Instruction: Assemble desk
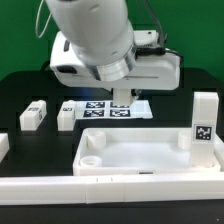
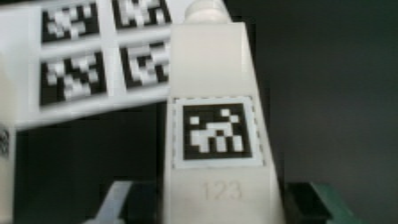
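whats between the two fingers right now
A tagged white desk leg sits gripped between the fingers, and nothing else is in that gap. The wrist view shows this.

From my station the arm point(image 1: 90, 30) is a fat, rounded white shell ending in a grey metal ring point(image 1: 112, 70). Below it is a boxy white hand point(image 1: 120, 90). A thin black cable point(image 1: 150, 22) runs along the exterior view's right of it. The wrist view shows two dark grey-green fingers point(image 2: 118, 203).
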